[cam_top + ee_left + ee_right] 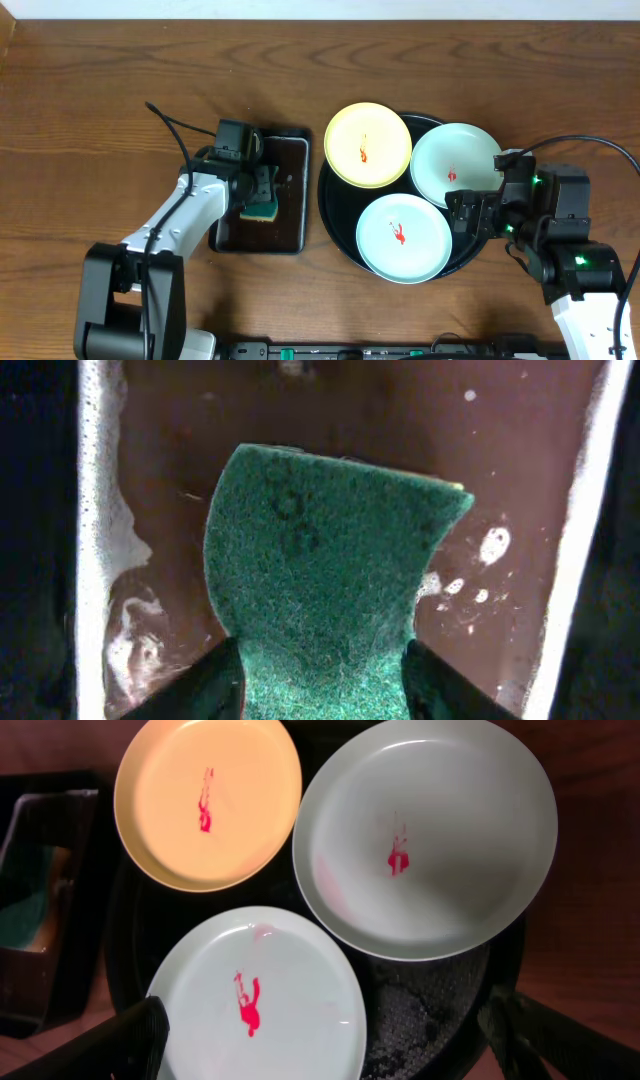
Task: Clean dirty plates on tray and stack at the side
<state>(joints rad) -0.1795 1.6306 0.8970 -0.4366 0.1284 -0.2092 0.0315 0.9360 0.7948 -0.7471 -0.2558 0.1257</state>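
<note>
The left tool [320, 685] pinches the green sponge [325, 560] over the small tray [290, 225]. The right tool [468, 212] hangs spread wide at the round tray [338, 215], which holds three smeared plates [403, 238].

The counter [90, 150] was dark brown wood and filled nearly the whole overhead view, its grain running from side to side in long, uneven streaks. Along its far edge lay a pale strip [300, 8], flat and featureless; whether it was wall or floor could not be told. Light came from above and was even, leaving only soft, short shadows on the wood. In the right wrist view the same wood looked dimmer and redder.
</note>
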